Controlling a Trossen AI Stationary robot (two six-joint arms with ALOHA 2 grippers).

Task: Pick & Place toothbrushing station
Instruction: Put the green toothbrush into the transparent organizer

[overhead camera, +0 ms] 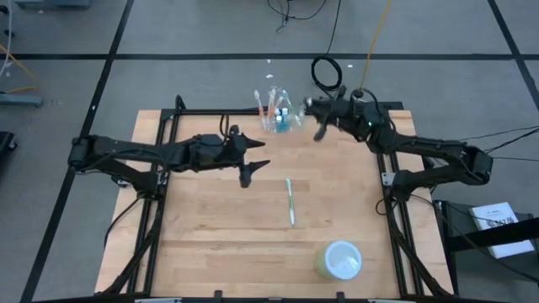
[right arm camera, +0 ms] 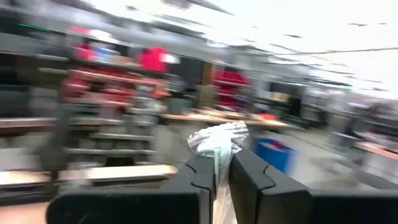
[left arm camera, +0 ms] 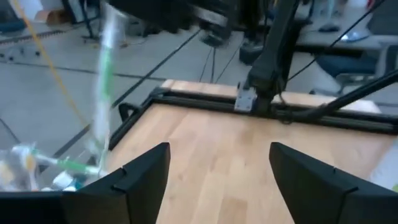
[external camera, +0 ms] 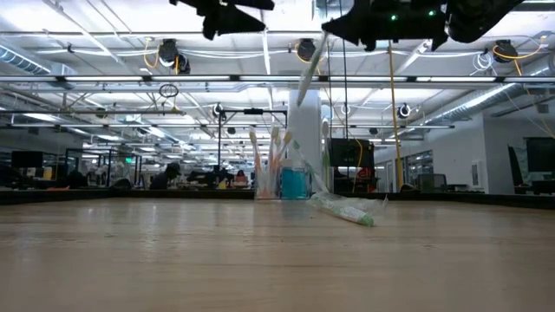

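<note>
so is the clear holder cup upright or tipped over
Upright. In the low view the clear holder cup stands on its base at the table's far edge, with toothbrushes sticking up out of it.

The floor [overhead camera: 210, 76] is grey, crossed by dark lines, with black and yellow cables [overhead camera: 370, 38] trailing over it beyond the far edge of the wooden desk [overhead camera: 219, 252]. Seen level across the desk, the room is a wide open hall: white ceiling beams [external camera: 104, 80], round hanging lamps [external camera: 169, 54], a white column [external camera: 305, 139], and distant workstations [external camera: 52, 178].
</note>
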